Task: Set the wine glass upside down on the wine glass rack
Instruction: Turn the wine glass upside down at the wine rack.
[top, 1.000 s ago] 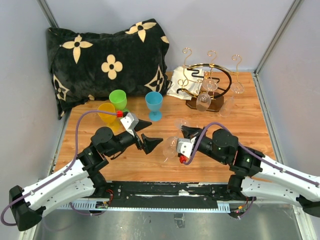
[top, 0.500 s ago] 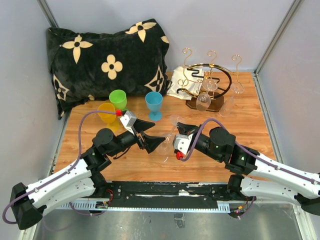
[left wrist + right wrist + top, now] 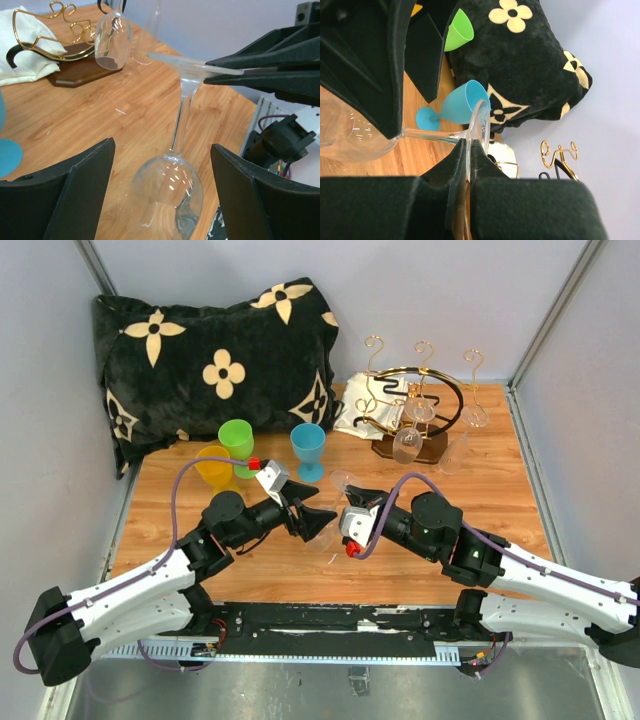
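Note:
A clear wine glass (image 3: 171, 189) hangs bowl down above the table, in the middle of the top view (image 3: 328, 522). My right gripper (image 3: 469, 147) is shut on the rim of its foot (image 3: 481, 120); its fingers (image 3: 260, 70) show in the left wrist view. My left gripper (image 3: 161, 148) is open, its fingers on either side of the bowl and apart from it. It sits left of the glass in the top view (image 3: 322, 514). The wine glass rack (image 3: 410, 410), gold wire on a brown wooden base (image 3: 80, 75), stands at the back right.
One glass (image 3: 407, 443) hangs upside down on the rack; another (image 3: 456, 452) is just right of it. A white cloth (image 3: 352, 408) lies to the left of the rack. Blue (image 3: 308, 450), green (image 3: 237, 438) and yellow (image 3: 213, 465) cups stand in front of a black pillow (image 3: 215, 365).
My left gripper has moved right, so its open fingers now flank the glass bowl. My right gripper has shifted a little left with the glass.

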{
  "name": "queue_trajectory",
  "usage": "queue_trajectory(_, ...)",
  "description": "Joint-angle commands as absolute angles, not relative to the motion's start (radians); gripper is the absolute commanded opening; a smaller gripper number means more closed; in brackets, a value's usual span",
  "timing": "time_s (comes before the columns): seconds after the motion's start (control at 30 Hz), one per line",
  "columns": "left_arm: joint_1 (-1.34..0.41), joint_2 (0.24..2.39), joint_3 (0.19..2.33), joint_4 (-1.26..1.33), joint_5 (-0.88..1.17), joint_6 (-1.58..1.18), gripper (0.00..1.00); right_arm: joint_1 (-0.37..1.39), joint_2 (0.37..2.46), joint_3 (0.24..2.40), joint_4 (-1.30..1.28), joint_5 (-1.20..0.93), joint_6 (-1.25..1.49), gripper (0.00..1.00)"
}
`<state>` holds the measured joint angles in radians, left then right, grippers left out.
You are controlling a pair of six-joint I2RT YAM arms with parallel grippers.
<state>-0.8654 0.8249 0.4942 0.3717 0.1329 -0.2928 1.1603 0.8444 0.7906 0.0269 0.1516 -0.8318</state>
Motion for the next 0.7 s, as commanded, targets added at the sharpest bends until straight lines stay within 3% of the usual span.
queue_trajectory(0.0, -0.877, 0.852, 0.523, 0.422, 0.130, -0.263, 0.80, 1.149, 0.838, 0.826, 0.131, 0.145, -0.795, 0.01)
queue_trajectory(0.67, -0.879, 0.907, 0.576, 0.413, 0.125, -0.204, 0.51, 1.149, 0.814, 0.812, 0.216, 0.115, -0.676, 0.01)
